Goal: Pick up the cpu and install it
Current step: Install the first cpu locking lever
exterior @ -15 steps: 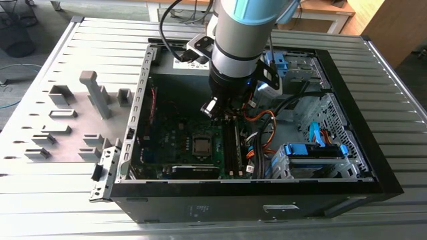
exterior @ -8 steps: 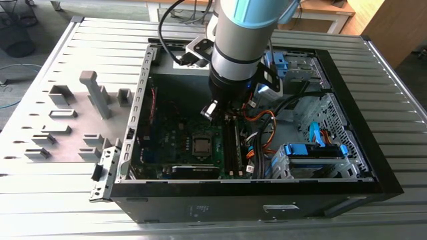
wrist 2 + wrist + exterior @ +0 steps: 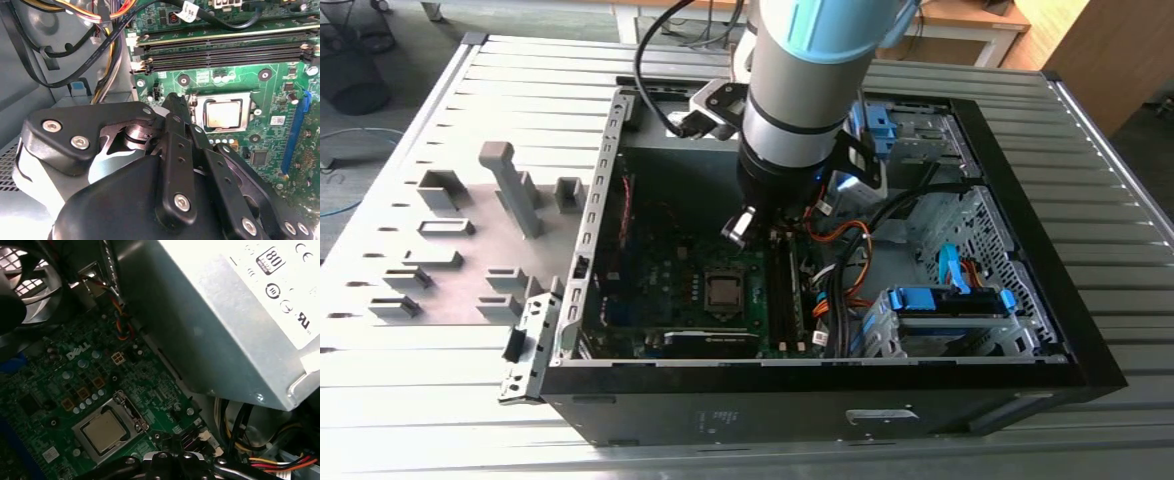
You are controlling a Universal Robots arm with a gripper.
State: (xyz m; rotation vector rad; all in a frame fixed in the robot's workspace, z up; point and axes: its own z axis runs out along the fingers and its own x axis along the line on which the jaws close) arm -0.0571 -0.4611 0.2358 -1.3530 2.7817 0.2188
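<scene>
A: While the arm (image 3: 803,90) hung over the open case (image 3: 1014,180), where was the gripper (image 3: 742,224)?

B: It sat low inside the case, above the green board (image 3: 670,268). In the exterior view its pale tip showed just under the arm's dark wrist.

A: And the cpu?

B: The cpu (image 3: 723,289) lay flat in its socket (image 3: 724,306) on the board, just below and ahead of the gripper, apart from it. In the second wrist view the cpu (image 3: 223,113) was a pale square inside a silver socket (image 3: 200,102) frame, just past the gripper's black fingers (image 3: 176,125). In the first wrist view the cpu (image 3: 104,430) lay close beside the gripper's black links at the picture's edge.

A: Was the gripper holding anything?

B: No. Its fingers looked drawn close together, narrow, with nothing between them.

A: What else lay near it?

B: Long black memory slots (image 3: 225,50) ran just beyond the socket. A bundle of cables (image 3: 834,265) lay to one side of the gripper, orange and black among them. A grey metal power unit (image 3: 220,315) loomed close by in the first wrist view, and a fan (image 3: 30,285) stood farther off across the board.

A: And outside the case?

B: Grey holder blocks (image 3: 507,185) stood on the slatted table (image 3: 440,390), well apart from the gripper, toward the exterior view's left.
</scene>
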